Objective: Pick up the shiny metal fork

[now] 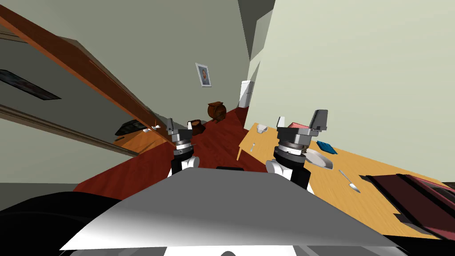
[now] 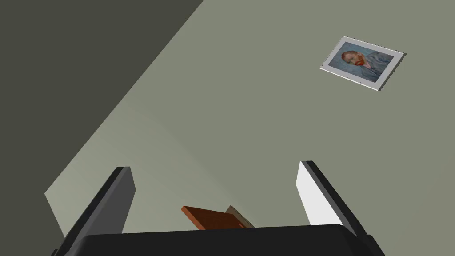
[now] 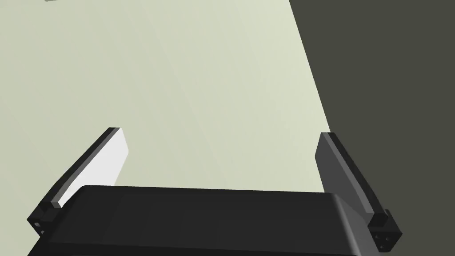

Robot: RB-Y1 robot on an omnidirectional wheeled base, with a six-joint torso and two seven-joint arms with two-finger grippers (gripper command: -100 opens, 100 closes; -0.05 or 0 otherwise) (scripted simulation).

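Small silvery fork lying flat on the wooden bench, close to its far left corner.

It is thin and pale grey, too small to make out the prongs. A white bowl sits just beyond it, and a white plate, a blue pad and a spoon lie further right. The right claw, above the bench's left part, and the left claw, above the red floor, both point up, spread wide and empty.
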